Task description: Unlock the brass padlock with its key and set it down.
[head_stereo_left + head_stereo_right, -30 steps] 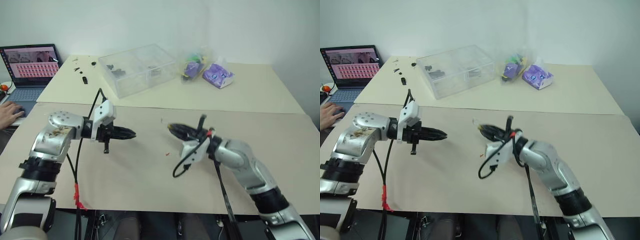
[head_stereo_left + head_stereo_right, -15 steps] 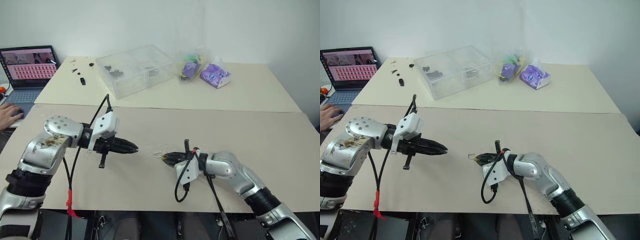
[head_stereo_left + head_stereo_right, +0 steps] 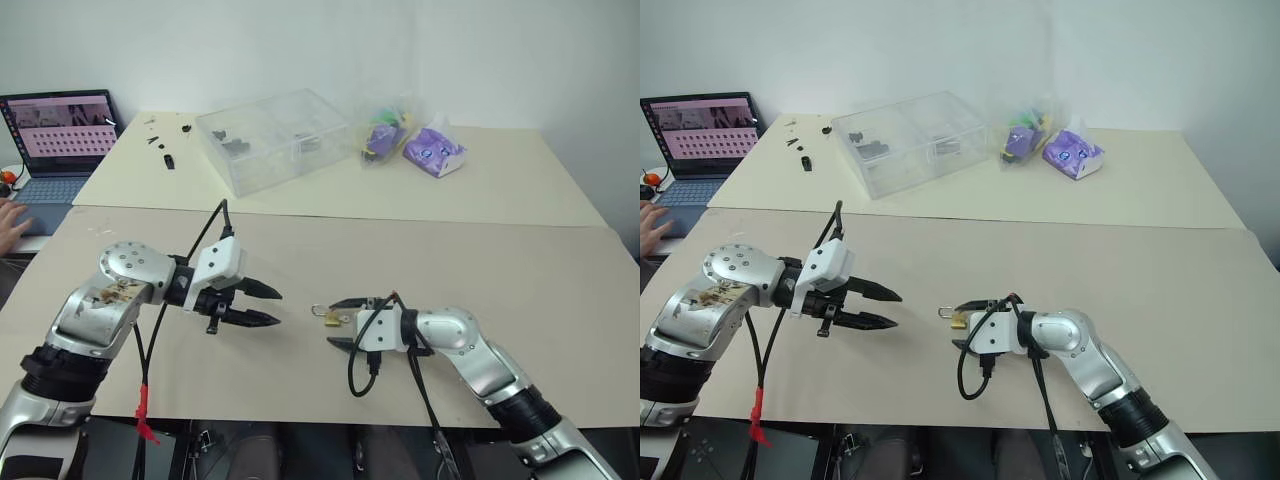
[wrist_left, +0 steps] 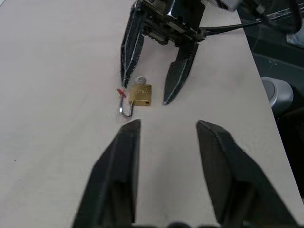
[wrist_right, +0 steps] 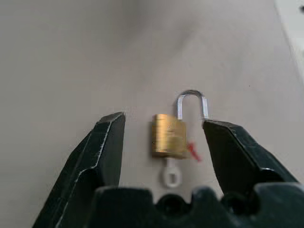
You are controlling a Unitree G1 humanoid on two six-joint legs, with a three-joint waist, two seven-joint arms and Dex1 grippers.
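Brass padlock point(image 5: 168, 135) is seen lying flat on the worktop point(image 3: 420, 255), free of any grip, in the gap between the spread fingers of the right gripper point(image 3: 341, 322). One finger point(image 5: 102, 142) stands to one side of the gold body and the other to the far side of it, near the shackle's free leg; neither is seen to touch the lock. Its long axis is laid along the line in which that gripper points: the silvery shackle, lifted on one leg and so judged to be unlocked, is turned away from the wrist, while the key with its pale head is set in the end nearest the wrist, a small red tag beside it. The left gripper point(image 3: 262, 305) is held apart from the lock, its fingers also parted and empty, pointed across at it from the other side. The right arm is by far the nearer, so any further move on the lock is judged to fall to it
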